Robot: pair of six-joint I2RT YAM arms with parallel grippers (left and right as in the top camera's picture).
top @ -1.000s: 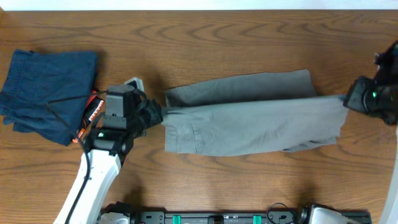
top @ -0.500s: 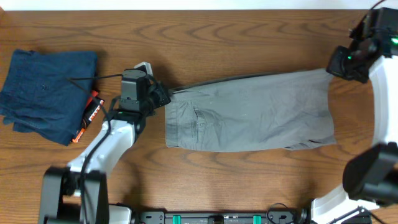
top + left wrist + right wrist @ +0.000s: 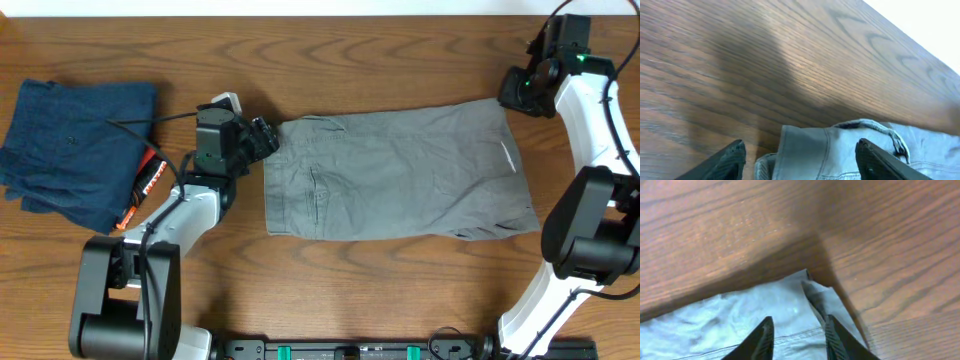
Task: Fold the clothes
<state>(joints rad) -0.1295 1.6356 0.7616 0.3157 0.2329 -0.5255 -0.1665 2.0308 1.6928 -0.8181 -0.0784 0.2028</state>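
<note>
At mid-frame on the tabletop (image 3: 400, 60), the shorts (image 3: 400, 175) look soft and light; pinch their corners. Your left claw (image 3: 266, 138) and right claw (image 3: 511, 94) gape empty.

The left gripper (image 3: 801, 159) has its jaws spread wide. One dark fingertip shows at the lower left and the other at the lower right. Between them, a corner of the grey shorts (image 3: 840, 145) lies on the wooden tabletop (image 3: 765, 50), with the waistband edge and a dark-ended loop visible. The fabric is not clamped. A shadow darkens the wood above the garment.
</note>
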